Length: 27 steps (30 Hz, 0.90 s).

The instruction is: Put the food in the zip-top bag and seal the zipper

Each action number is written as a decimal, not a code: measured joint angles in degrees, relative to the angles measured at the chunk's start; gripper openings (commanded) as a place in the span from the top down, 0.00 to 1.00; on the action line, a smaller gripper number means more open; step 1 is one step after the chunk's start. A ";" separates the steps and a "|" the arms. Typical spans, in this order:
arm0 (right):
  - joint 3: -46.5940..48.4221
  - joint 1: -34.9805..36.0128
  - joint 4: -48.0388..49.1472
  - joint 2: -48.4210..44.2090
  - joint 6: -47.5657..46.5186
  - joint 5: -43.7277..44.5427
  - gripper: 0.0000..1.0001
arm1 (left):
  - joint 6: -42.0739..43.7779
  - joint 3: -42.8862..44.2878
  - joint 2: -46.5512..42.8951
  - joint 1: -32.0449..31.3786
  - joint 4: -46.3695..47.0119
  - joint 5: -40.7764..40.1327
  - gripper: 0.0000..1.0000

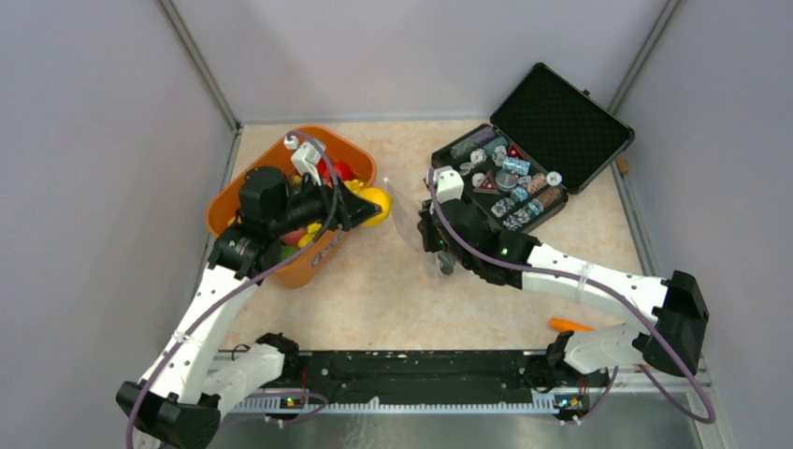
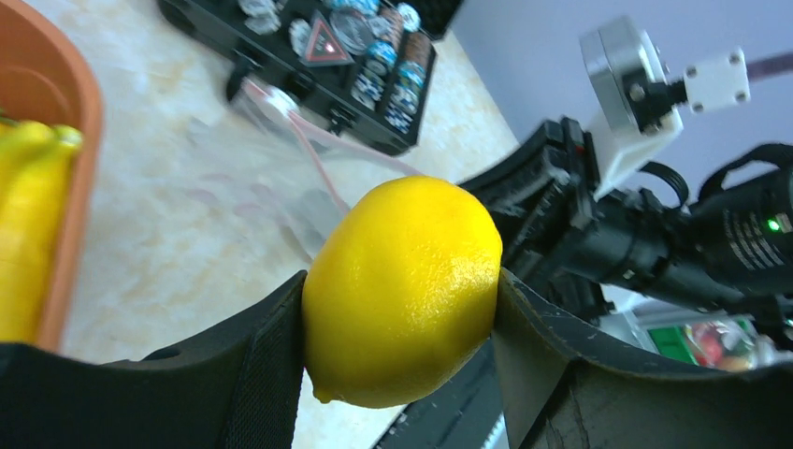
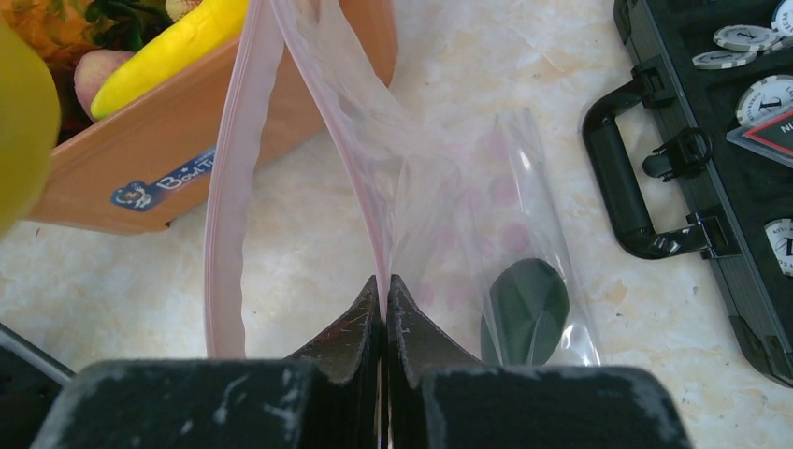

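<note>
Yellow and glossy, with a finely pebbled skin, the lemon (image 1: 375, 204) sits clamped between your left gripper's (image 2: 400, 318) black jaws, in the air just past the basket's (image 1: 223, 204) right rim. The bag (image 3: 449, 178), thin, clear and crinkled, lies to its right, mid-table (image 1: 374, 299). Your right gripper (image 3: 385, 297) is pinched tight on one lip, lifting the pink zipper (image 3: 227, 187) so the mouth gapes. One dark green piece (image 3: 526, 311) already lies inside. Smooth curved bananas (image 3: 168, 42) and other fruit wait in the orange basket, so I judge most of the loading and all the sealing remain. The black case (image 1: 552, 140) sits far right.
</note>
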 measured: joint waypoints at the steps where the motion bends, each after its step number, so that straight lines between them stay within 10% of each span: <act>1: -0.20 0.00 0.44 0.02 0.24 0.20 1.00 | -0.81 -0.79 -0.57 -0.98 0.44 0.09 0.84; 27: -1.36 -0.11 2.36 0.59 1.79 2.56 1.00 | -1.11 9.01 14.60 -20.52 -10.49 -22.60 0.81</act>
